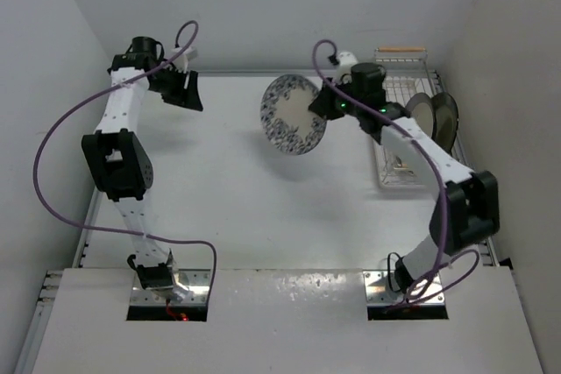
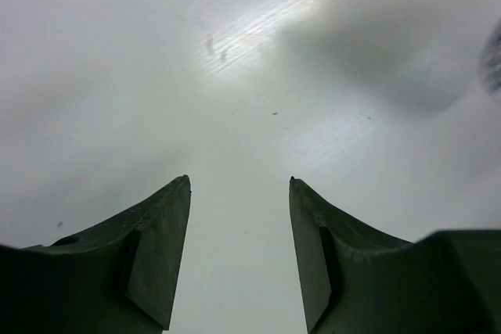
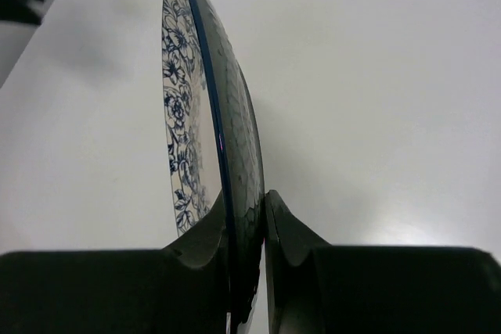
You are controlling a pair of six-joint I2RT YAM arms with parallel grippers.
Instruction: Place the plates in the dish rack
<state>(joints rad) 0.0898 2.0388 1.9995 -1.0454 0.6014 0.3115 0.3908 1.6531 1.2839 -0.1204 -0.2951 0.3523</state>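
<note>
Dark, matt, wedge-shaped fingers [image 3: 293, 232] of the right pincer [image 3: 246, 201], clenched on the right rim of the round glazed plate, white with a blue floral pattern [image 3: 178, 115]. Plate held on edge, clear of the white, smooth surface [image 1: 237, 190]; patterned face to one side, glossy back with a faint scale-like relief to the other; thin dark-blue line along the rim.

Left pincer [image 2: 239, 185]: released, its two dark tapered fingers [image 2: 160, 248] well apart, nothing between them. It points at bare surface with a soft sheen and a few small specks; it does not touch.

Rectangular white wire dish rack [image 1: 392, 172]: at the right edge of the surface, hard against the right wall and near the back corner; light wooden handle bar [image 1: 401, 49] at its far end. Two items stand on edge in it, side by side: a cream round plate [image 1: 419, 113] and a cream round plate with a darker rim [image 1: 447, 120].

Floral plate sits left of the rack, well apart from it. Broad bare surface lies between the arms; white walls close the left, back and right edges. Purple cables [image 1: 53, 142] loop off both arms.
</note>
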